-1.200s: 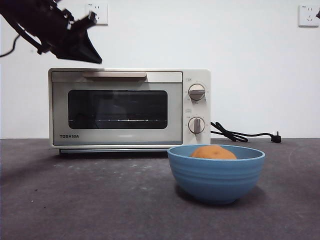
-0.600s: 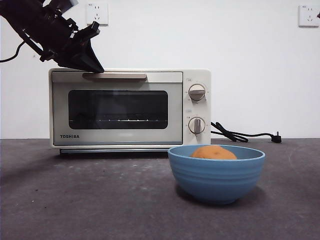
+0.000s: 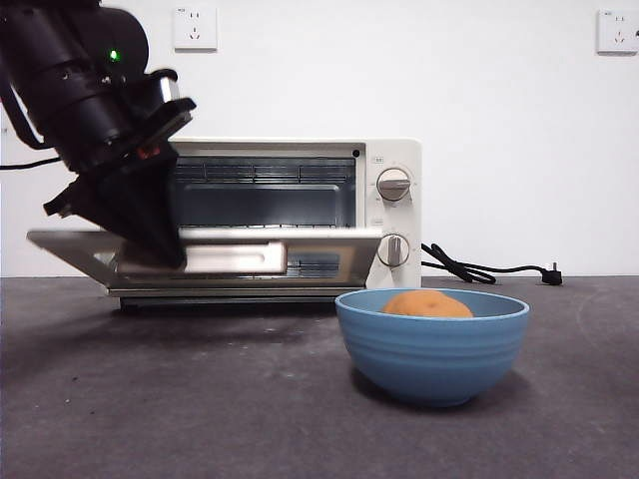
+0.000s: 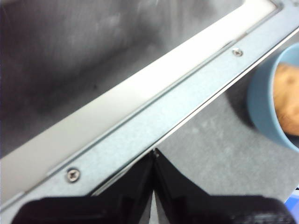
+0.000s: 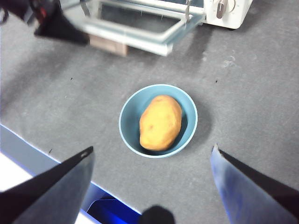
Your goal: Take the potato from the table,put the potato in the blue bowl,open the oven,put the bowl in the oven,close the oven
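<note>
We see the potato point(image 5: 160, 122) already in the blue bowl point(image 3: 431, 344) on the table point(image 3: 200, 399). Our left gripper point(image 3: 150, 235), jaws pressed together, swings the oven point(image 3: 300, 215) door down (nearly flat). Loading and closing remain.

No text can be read at this moment. The oven point(image 3: 300, 215) stands with its door point(image 3: 200, 254) swung down, so no brand name shows on the door, whose inner face is turned up. Beside each of the two knobs point(image 3: 392, 185) on the oven's right panel sit faint grey marks, too small to make out. The two wall sockets point(image 3: 195, 27) carry tiny marks at their upper edge, likewise illegible.
</note>
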Available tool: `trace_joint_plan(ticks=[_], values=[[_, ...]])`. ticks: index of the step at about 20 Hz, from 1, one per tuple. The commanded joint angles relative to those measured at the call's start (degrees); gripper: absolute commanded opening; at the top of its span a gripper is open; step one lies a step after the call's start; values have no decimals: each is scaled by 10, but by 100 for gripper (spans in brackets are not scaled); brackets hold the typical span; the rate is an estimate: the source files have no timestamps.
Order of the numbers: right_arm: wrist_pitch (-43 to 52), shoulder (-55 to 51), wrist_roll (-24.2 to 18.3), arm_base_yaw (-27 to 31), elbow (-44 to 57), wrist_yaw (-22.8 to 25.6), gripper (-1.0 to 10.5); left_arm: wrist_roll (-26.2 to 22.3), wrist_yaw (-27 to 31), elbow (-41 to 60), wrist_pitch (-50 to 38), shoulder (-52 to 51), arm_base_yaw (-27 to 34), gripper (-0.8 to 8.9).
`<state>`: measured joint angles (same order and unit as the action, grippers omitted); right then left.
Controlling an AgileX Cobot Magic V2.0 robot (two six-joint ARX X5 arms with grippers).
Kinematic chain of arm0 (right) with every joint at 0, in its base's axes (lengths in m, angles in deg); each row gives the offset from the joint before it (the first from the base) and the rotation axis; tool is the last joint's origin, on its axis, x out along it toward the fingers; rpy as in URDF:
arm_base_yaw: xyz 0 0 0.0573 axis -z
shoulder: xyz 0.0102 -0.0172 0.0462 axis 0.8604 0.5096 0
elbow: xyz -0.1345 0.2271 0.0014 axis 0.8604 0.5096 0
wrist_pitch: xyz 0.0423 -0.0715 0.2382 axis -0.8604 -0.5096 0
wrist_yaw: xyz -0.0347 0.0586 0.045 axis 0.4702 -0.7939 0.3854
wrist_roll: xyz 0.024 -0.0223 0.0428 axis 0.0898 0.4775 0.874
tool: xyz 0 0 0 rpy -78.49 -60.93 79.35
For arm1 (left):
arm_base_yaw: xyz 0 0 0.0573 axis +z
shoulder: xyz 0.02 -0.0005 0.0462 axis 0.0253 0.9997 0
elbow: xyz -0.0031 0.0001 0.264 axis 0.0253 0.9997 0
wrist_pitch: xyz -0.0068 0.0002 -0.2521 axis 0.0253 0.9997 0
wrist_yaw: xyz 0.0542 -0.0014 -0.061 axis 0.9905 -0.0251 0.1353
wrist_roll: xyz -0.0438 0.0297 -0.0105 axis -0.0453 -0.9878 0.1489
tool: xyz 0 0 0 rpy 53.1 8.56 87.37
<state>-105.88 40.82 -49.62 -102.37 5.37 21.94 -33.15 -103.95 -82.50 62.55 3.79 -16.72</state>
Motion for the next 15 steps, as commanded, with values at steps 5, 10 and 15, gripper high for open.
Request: trace_joint_plan(ticks=[5, 10, 15], values=[[-21, 0, 16, 1, 4, 6, 410, -4, 16, -3, -21, -3, -11, -8], [-45, 0, 42, 2, 4, 18, 410, -4, 17, -3, -32, -15, -13, -8], [-48, 8, 53, 2, 4, 19, 409, -4, 17, -3, -43, -38, -8, -8]])
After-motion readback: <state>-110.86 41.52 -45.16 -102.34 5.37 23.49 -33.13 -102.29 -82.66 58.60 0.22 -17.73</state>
